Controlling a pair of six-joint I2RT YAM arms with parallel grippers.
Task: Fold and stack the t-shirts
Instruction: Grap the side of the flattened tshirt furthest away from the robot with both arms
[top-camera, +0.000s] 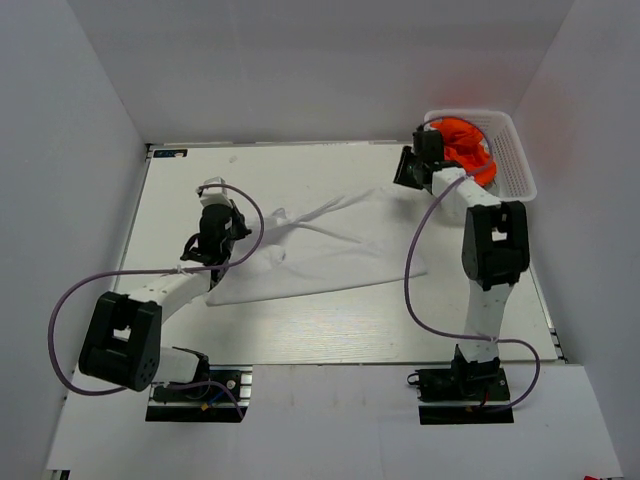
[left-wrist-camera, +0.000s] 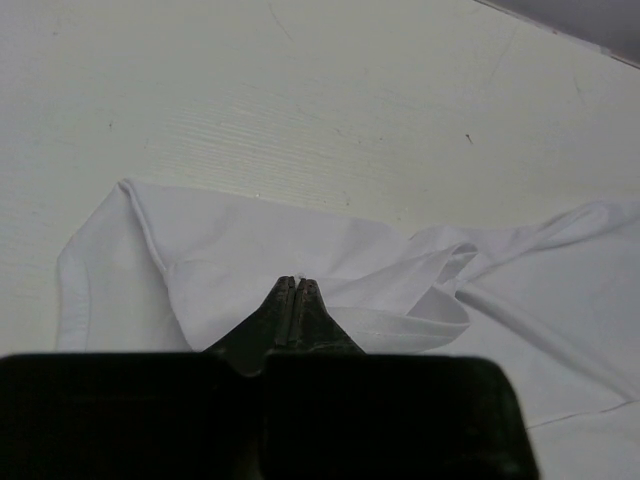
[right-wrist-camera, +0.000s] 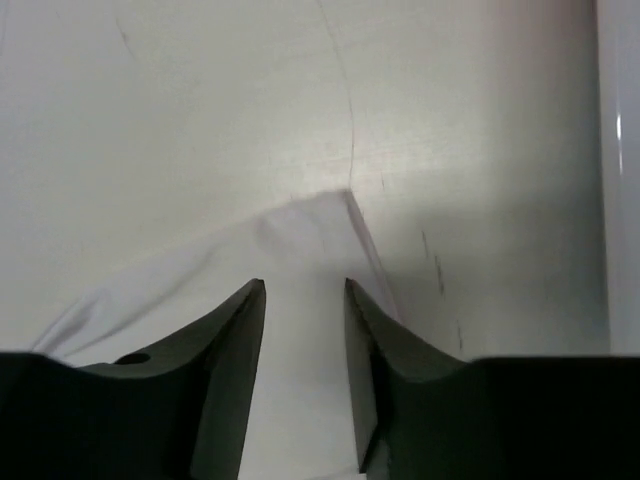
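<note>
The white t-shirt (top-camera: 330, 250) lies mid-table, long axis left to right; left gripper (left-wrist-camera: 297, 285) pinched tight on its crumpled end, right gripper (right-wrist-camera: 305, 290) parted astride a corner (orange t-shirts (top-camera: 468, 142) half hidden in the basket (top-camera: 520, 170))

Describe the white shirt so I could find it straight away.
Look at the pale table; the white shirt lies rumpled across its middle. It is the only cloth outside the basket, which holds the orange shirts.
</note>
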